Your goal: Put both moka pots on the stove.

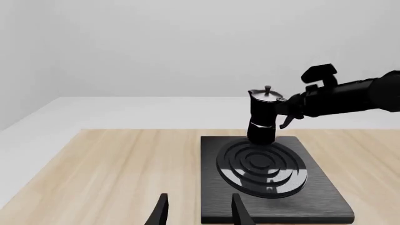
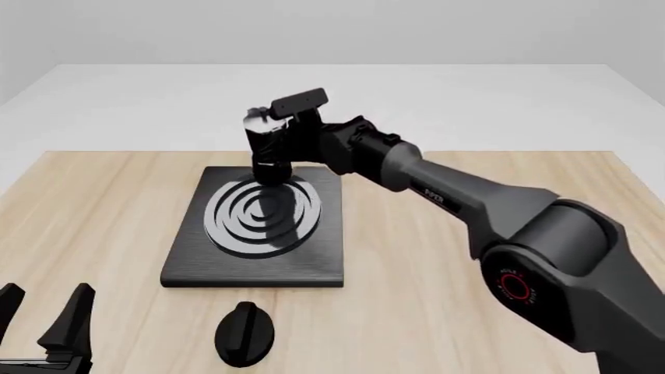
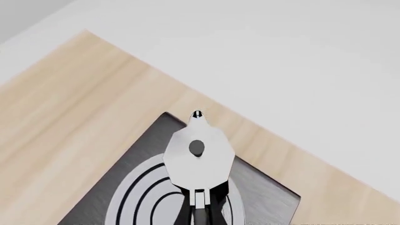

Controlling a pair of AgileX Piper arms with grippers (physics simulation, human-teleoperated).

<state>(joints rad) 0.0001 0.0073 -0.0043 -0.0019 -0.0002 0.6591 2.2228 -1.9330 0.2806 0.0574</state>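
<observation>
The right gripper (image 2: 279, 140) is seen clamped on the handle side of a moka pot (image 1: 263, 115), judged rigid and top-heavy, over the stove (image 2: 187, 261)'s far rings, while the left gripper (image 2: 42, 321) is held apart, empty.

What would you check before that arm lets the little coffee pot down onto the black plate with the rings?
1. Right gripper clamped on the moka pot: ok.
2. Pot upright: ok.
3. Pot over the stove, near the far edge of the rings: ok.
4. Pot base touching the stove: cannot tell.
5. Left gripper open and apart from the stove: ok.
6. Second pot in sight: not ok.
</observation>
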